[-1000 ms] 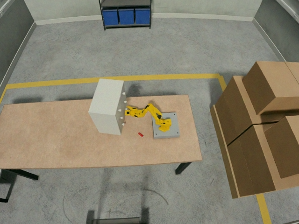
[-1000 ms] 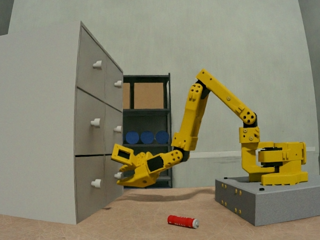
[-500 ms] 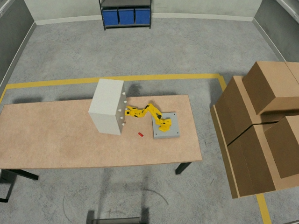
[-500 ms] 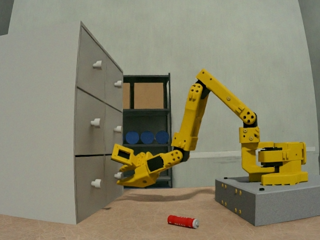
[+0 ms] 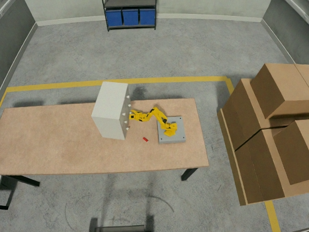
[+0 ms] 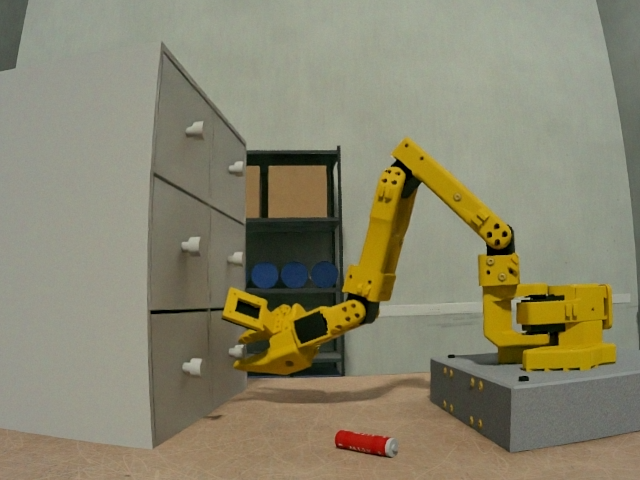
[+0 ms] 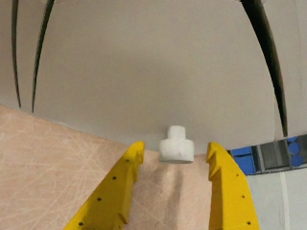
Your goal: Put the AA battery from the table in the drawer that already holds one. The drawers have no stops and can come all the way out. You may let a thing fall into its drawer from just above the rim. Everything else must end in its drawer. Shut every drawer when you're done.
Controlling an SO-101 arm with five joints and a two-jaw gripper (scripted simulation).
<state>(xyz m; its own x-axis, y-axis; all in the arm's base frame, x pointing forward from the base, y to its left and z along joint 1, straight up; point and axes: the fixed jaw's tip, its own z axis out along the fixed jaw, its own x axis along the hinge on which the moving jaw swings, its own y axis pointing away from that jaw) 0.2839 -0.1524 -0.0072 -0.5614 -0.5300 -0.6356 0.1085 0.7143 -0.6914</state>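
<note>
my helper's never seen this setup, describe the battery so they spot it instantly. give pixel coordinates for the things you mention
Find the table (image 5: 62, 150) (image 6: 289, 423), then the gray block (image 5: 172, 142) (image 6: 465, 408) under the yellow arm (image 5: 159, 116) (image 6: 449, 191). Between that block and the white cabinet (image 5: 109, 99) (image 6: 77, 258) lies the battery (image 5: 145, 139) (image 6: 361, 443): a small red cylinder, silvery at one end.

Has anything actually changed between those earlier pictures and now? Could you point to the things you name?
Nothing that I can see. The arm (image 5: 156, 113) (image 6: 436, 178) holds the same pose, its fingers by a white knob (image 6: 236, 351) (image 7: 177, 149) but not closed on it. The red battery (image 5: 145, 139) (image 6: 366, 443) lies where it lay on the table, and the drawers look as shut as before.
</note>
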